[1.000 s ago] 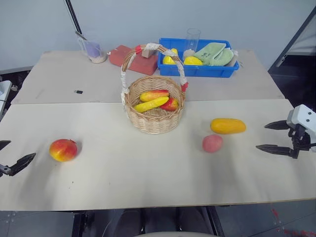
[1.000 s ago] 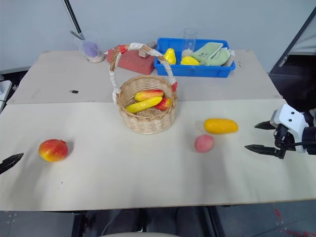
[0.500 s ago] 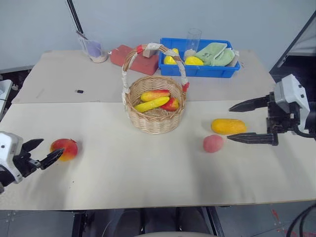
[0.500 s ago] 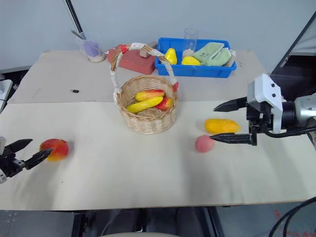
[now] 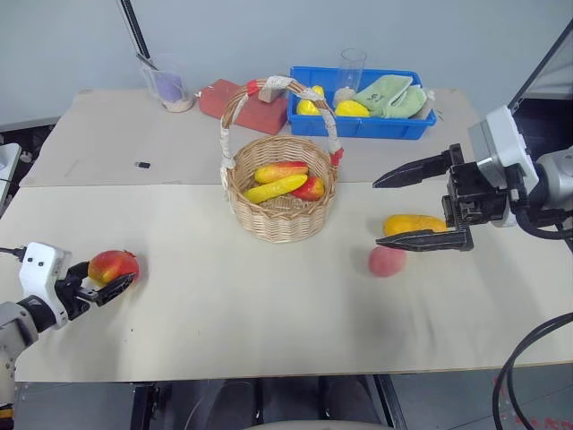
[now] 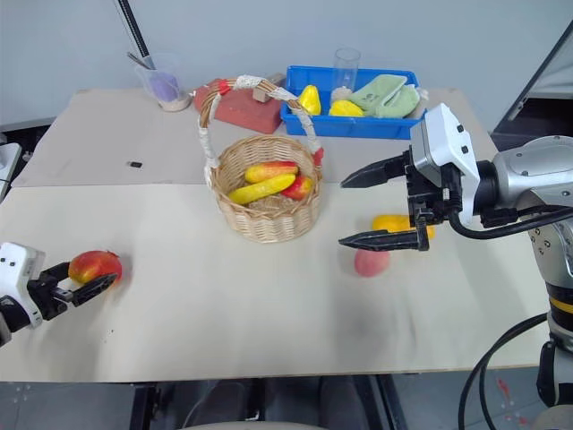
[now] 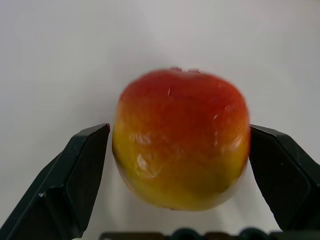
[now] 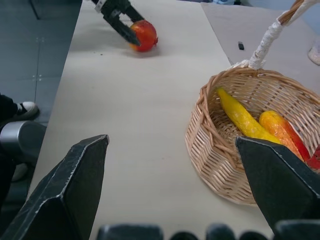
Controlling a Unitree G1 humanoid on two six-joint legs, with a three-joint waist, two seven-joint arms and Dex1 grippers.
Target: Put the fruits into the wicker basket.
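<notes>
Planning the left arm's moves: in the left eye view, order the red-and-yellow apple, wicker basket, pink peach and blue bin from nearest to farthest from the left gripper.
1. Red-and-yellow apple: between the open fingers of the left gripper.
2. Wicker basket: table centre.
3. Pink peach: right, below the right gripper.
4. Blue bin: back edge, just right of centre.
</notes>
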